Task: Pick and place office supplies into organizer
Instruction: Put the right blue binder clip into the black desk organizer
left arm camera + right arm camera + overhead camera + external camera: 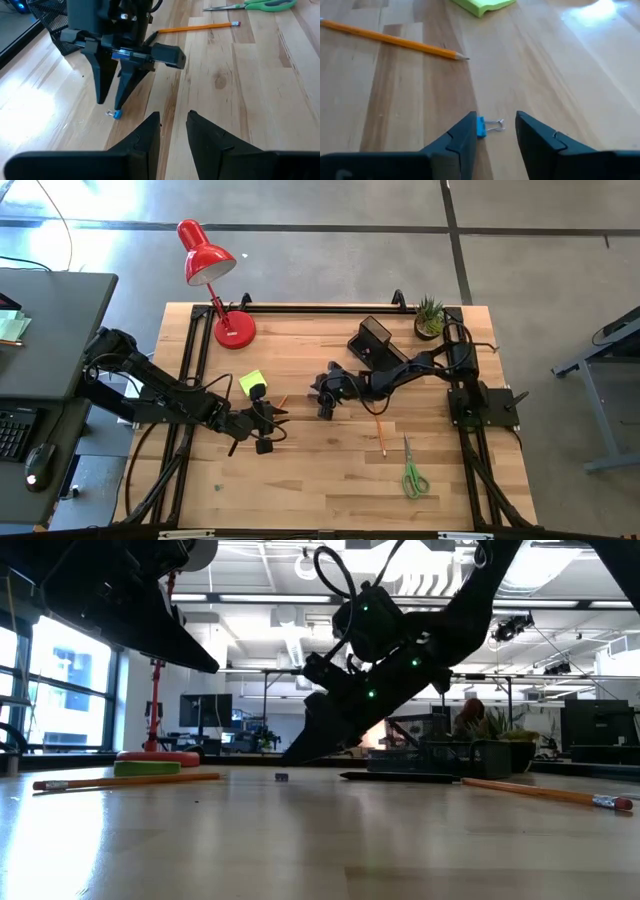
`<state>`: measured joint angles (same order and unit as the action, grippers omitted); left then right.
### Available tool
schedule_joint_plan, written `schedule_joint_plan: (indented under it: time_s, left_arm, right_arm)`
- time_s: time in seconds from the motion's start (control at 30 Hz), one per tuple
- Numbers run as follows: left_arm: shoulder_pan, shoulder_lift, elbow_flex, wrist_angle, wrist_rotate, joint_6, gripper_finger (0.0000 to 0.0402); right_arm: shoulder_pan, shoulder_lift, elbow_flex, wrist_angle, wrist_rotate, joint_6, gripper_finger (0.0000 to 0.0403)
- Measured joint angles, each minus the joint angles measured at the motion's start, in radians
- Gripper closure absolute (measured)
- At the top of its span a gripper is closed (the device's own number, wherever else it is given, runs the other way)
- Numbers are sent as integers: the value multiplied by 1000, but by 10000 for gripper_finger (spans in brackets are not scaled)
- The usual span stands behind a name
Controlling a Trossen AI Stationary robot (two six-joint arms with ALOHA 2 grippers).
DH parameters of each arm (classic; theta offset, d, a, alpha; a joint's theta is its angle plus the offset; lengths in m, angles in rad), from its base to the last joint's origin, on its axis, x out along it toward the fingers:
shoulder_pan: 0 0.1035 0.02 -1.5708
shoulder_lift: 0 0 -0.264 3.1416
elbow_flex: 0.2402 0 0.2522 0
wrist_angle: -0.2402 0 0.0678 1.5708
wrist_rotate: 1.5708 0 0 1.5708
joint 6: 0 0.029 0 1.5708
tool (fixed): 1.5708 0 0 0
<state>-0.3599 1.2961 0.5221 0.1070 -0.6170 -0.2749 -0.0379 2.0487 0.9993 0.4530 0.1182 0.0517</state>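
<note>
Right wrist view showed the right gripper (495, 131) low over the wooden table (560, 75), its two fingers parted with a small blue binder clip (488, 125) lying on the boards between the tips, nearer one finger than the other and not yet pinched. To grip well, it likely needed to centre on the clip's blue body rather than the wire handles, settle to the surface, then close. Beyond lay an orange pencil (395, 39) and the yellow-green sticky-note block (482, 5). From above, the black mesh organizer (375, 338) stood near the potted plant (430, 317), apart from the clip. The left gripper (173, 131) hovered opposite, fingers narrowly apart, empty.
</note>
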Motion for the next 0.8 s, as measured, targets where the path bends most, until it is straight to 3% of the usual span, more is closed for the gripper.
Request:
schedule_joint_plan:
  time_s: [0.8]
  left_arm:
    - [0,0,0,-2,0,-2,316]
  right_arm:
    - [0,44,0,42,3,-20,350]
